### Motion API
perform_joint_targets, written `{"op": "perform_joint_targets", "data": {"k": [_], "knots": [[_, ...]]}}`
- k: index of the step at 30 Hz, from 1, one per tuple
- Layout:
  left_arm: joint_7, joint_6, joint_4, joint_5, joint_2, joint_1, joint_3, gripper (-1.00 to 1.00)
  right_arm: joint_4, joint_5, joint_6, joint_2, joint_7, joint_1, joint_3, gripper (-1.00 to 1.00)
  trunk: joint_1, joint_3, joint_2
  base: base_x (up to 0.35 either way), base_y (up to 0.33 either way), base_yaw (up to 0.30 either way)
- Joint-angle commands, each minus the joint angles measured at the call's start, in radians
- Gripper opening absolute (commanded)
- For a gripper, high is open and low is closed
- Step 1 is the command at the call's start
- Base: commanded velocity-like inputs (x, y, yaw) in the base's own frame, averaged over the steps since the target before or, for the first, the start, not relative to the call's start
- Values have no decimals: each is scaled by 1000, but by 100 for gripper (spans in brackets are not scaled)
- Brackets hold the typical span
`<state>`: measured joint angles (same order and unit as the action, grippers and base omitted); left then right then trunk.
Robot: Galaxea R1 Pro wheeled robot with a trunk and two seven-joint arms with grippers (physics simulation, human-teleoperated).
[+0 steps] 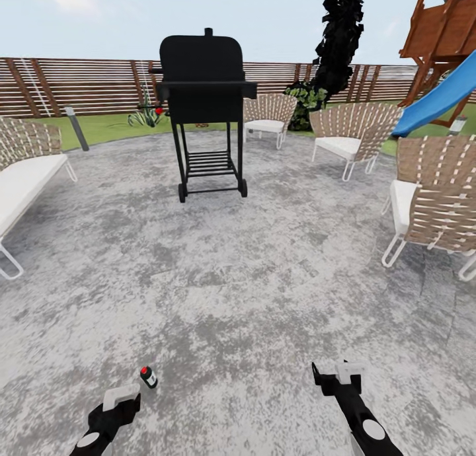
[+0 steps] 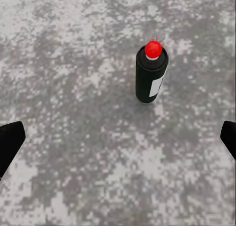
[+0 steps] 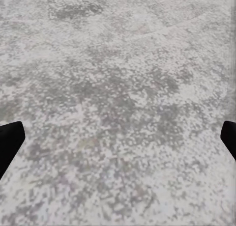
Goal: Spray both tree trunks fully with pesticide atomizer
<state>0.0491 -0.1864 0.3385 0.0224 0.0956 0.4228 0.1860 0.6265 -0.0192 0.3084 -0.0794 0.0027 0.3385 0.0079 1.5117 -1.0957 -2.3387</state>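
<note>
Both jaws spread wide, holding nothing. The pesticide atomizer [image 1: 149,377] [image 2: 151,73] stands upright on the grey patio [image 1: 251,277], just beyond the left gripper [image 1: 120,398]; bare paving surrounds the right gripper [image 1: 337,371].

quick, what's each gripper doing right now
Left gripper: open, empty, atomizer ahead of it on the paving.
Right gripper: open, holding nothing.

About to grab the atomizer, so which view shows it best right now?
The left wrist view: the pesticide atomizer stands upright on the grey paving, large and sharp, with its red tip and white patch visible. The head view shows it only small, just ahead of the left gripper.
</note>
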Motion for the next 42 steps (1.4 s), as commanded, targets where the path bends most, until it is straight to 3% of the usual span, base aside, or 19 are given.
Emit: {"op": "perform_joint_targets", "data": {"k": [1,7,19,28,35,42], "knots": [[2,-3,0,2,0,1,-1,100,-1,-1,3,0,0,0,1,100,0,-1,0,138,-31,0],[1,-4,1,2,1,1,-3,100,0,-1,3,0,1,0,1,100,0,-1,0,51,-11,-66],[-6,-2,2,-8,1,1,-19,100,-3,-1,0,-2,3,0,-2,100,0,-1,0,1,32,-285],[-13,6,40,-9,28,29,-17,100,28,3,-6,7,-7,5,-2,100,0,-1,0,0,1,-34],[-19,13,84,-11,31,66,-19,100,149,7,-192,7,-7,55,-5,100,0,-1,0,0,0,0],[-22,11,85,-25,30,66,-19,100,148,3,-223,-1,-1,60,-4,100,0,-1,0,-66,92,-6]]}}
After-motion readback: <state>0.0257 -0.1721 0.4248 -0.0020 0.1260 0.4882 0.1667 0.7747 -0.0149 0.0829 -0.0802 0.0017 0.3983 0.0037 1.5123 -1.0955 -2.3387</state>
